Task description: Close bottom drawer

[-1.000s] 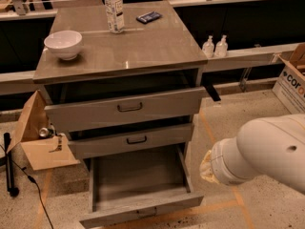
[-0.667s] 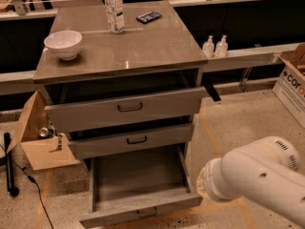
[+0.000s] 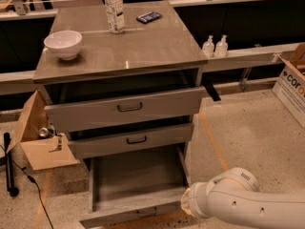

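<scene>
The bottom drawer (image 3: 138, 175) of the grey three-drawer cabinet (image 3: 119, 56) is pulled far out. Its long shallow tray is empty, and its slim front panel (image 3: 128, 214) is near the bottom edge of the view. The two drawers above it stand slightly open. My white arm (image 3: 243, 205) comes in from the lower right. My gripper (image 3: 185, 207) is at the arm's left end, right by the front right corner of the bottom drawer, mostly hidden behind the wrist.
On the cabinet top stand a white bowl (image 3: 63, 44), a plastic bottle (image 3: 114, 7) and a dark flat object (image 3: 148, 17). An open cardboard box (image 3: 40, 137) lies on the floor to the left. Another box (image 3: 291, 87) stands at the right.
My arm has moved down and to the left, closer to the front right corner of the bottom drawer. The drawer itself has not moved.
</scene>
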You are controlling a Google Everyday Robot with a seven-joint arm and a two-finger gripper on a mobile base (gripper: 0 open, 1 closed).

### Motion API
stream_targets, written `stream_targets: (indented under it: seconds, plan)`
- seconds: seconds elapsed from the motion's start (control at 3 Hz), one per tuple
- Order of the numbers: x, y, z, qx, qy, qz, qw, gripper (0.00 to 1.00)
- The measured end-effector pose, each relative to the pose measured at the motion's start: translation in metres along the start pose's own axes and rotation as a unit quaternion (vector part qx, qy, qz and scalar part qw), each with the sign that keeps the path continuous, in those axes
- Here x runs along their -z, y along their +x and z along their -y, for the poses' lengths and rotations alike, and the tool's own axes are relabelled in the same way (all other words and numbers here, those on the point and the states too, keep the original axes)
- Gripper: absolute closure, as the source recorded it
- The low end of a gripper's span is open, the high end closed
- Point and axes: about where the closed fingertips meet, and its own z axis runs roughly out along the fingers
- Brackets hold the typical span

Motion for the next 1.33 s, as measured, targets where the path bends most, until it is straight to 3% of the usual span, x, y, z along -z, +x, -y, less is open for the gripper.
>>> stream_targets:
  seconds: [0.33, 0.67, 1.0, 1.33]
  plan:
    - [-0.039, -0.003, 0.016, -0.008, 0.034, 0.055, 0.9979, 1.00]
    - [-0.074, 0.010, 0.042, 0.029, 0.072, 0.088, 0.9931, 1.00]
    - [-0.074, 0.010, 0.042, 0.028, 0.072, 0.088, 0.9931, 1.00]
    - [-0.078, 0.030, 0.049, 0.022, 0.082, 0.071, 0.9939, 1.00]
